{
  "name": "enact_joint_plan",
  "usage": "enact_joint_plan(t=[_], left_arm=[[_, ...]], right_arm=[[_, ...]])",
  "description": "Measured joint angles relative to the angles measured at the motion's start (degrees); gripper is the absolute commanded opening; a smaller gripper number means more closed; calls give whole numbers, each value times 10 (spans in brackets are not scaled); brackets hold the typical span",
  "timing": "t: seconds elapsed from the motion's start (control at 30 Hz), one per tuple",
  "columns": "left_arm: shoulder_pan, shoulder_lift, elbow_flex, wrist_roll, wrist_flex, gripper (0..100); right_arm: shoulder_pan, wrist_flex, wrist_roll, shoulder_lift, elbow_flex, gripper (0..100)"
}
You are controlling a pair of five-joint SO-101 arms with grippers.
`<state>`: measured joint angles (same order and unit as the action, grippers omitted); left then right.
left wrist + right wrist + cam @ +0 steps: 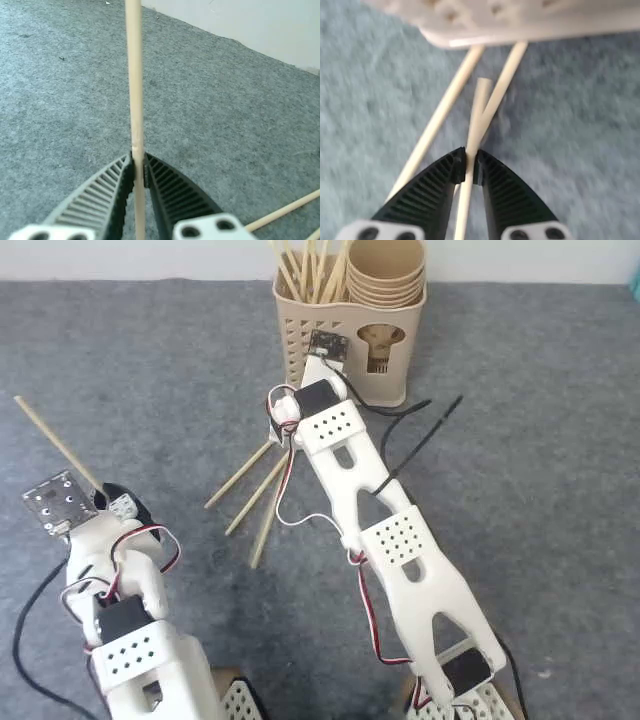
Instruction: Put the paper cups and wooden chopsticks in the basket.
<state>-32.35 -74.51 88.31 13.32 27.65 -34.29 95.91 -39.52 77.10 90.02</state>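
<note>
High view: the basket (pixel 345 350) at top centre holds stacked paper cups (pixel 386 278); the right arm (pixel 375 500) hides its own gripper beside loose chopsticks (pixel 255 499) on the carpet (pixel 540 540). Left wrist view: the left gripper (pixel 138 167) is clenched on a chopstick (pixel 133 75) cut off at the frame edge. Right wrist view: the right gripper (pixel 469 162) grasps another chopstick (pixel 478 110) over two whose ends run under the basket's pale base.

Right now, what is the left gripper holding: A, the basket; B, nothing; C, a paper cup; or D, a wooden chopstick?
D: the left gripper is shut on a wooden chopstick, which sticks out past its tips above the grey table.
</note>
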Motion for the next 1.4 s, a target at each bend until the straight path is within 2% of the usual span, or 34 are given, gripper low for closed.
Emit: enact_joint_plan(t=[0.1, 0.27, 0.4, 0.73, 1.0, 1.17, 1.4], left_arm=[[0, 0, 0, -8, 0, 12], [0, 0, 0, -11, 0, 12], [0, 0, 0, -11, 0, 12], [9, 1, 0, -11, -31, 12], [12, 1, 0, -12, -31, 12], [12, 1, 0, -12, -31, 12], [12, 1, 0, -12, -31, 12]], right_arm=[[-19, 47, 18, 0, 25, 9], [-29, 47, 27, -18, 23, 9], [-30, 47, 34, -76, -33, 9], [-39, 47, 49, -331, -308, 9], [-22, 42, 142, -524, -334, 8], [-17, -31, 211, -613, -334, 8], [38, -244, 328, -644, -337, 8]])
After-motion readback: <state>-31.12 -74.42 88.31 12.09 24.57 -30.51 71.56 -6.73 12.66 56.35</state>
